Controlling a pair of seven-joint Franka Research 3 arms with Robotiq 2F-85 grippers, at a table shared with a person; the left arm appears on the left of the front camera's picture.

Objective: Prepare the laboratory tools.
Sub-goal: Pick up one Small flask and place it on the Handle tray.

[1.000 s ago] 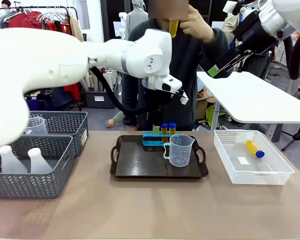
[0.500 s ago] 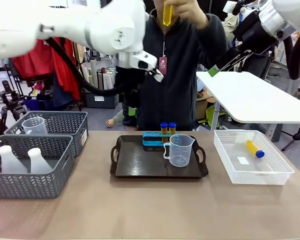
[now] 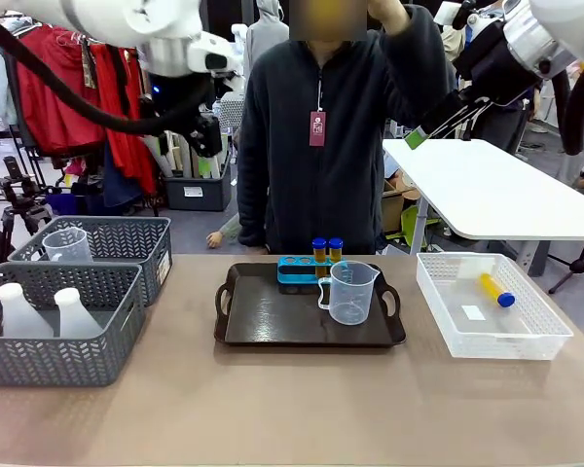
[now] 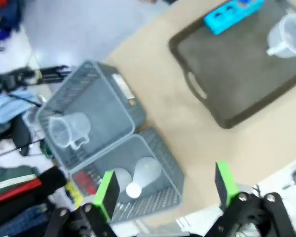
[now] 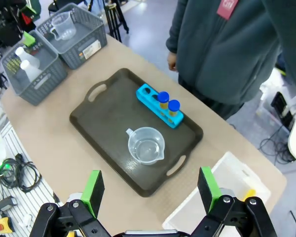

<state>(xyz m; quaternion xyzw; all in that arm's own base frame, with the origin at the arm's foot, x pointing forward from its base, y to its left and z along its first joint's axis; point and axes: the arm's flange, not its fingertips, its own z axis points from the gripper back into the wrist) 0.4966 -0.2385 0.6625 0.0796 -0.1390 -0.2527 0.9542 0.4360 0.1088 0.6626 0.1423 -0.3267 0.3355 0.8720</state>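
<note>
We've got both arms held high over the desk [image 3: 273,418], left tool [image 4: 166,190] and right tool [image 5: 150,190] each spread wide with nothing between the pads, likely to leave the black tray [image 3: 263,326] free. On it the blue rack [image 3: 294,272] sits at the far edge with two blue-capped test tubes [image 3: 327,248] upright in it and the measuring beaker [image 3: 350,292] just in front. Two holes are open, we'd guess for the spare test tube [image 3: 496,290] lying in the white mesh basket [image 3: 555,341], while the conical flasks [image 3: 19,311] stand in the near grey basket [image 3: 78,365].
</note>
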